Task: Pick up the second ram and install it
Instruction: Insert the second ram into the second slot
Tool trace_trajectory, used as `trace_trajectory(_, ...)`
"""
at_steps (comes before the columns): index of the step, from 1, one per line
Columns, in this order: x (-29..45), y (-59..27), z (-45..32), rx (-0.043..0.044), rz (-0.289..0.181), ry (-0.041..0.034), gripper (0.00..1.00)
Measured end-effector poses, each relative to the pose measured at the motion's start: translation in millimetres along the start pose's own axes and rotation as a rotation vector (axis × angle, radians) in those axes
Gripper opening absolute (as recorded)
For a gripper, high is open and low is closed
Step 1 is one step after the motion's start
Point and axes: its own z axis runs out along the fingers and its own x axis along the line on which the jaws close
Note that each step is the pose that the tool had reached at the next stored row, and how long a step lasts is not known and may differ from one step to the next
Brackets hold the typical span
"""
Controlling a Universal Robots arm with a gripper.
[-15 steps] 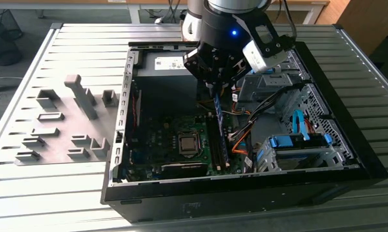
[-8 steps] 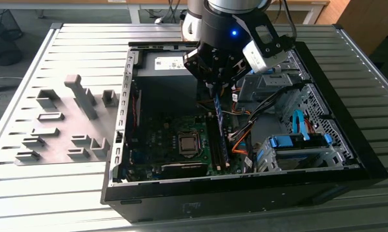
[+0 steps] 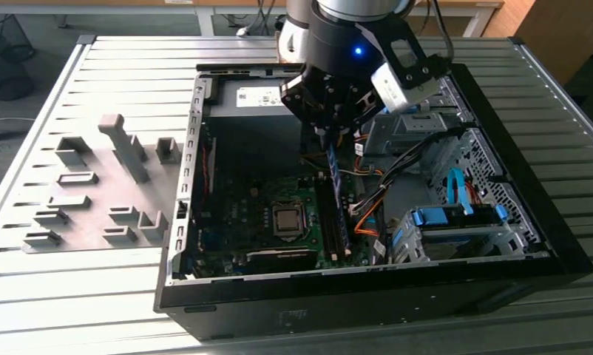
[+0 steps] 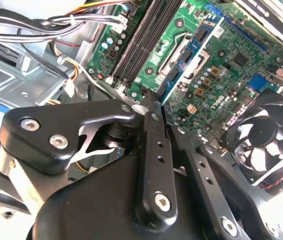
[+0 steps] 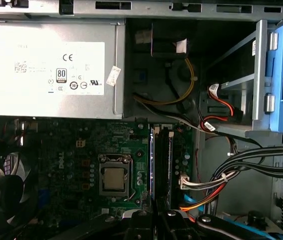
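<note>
The second ram point(image 3: 332, 170) is a thin blue-green stick held by one end in my gripper point(image 3: 323, 134), which is shut on it. It hangs inside the open computer case point(image 3: 183, 222), just above the long memory slots point(image 3: 334, 225) on the green motherboard point(image 3: 242, 214). In the second wrist view the ram point(image 4: 191, 55) runs out from my gripper point(image 4: 156, 102) beside the dark slots point(image 4: 141, 40). The first wrist view shows the ram point(image 5: 152, 160) edge-on, lying alongside the slots point(image 5: 164, 165), with my gripper point(image 5: 154, 216) at its near end.
Grey holder blocks point(image 3: 80, 177) stand on the slatted table at the exterior view's left. Inside the case are a silver power supply point(image 5: 51, 65), the CPU socket point(image 5: 114, 179), a fan point(image 4: 261, 140), cable bundles point(image 3: 370, 214) and blue drive-bay latches point(image 3: 455, 216).
</note>
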Motion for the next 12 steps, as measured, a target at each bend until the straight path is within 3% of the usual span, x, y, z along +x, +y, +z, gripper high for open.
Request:
trace_trajectory(4, 0.1, -1.9, 5.3, 0.0002, 0.006, 0.0001, 0.14)
trace_trajectory(12, -8.0, -1.7, 19.8, 0.0001, 0.006, 0.0002, 0.14)
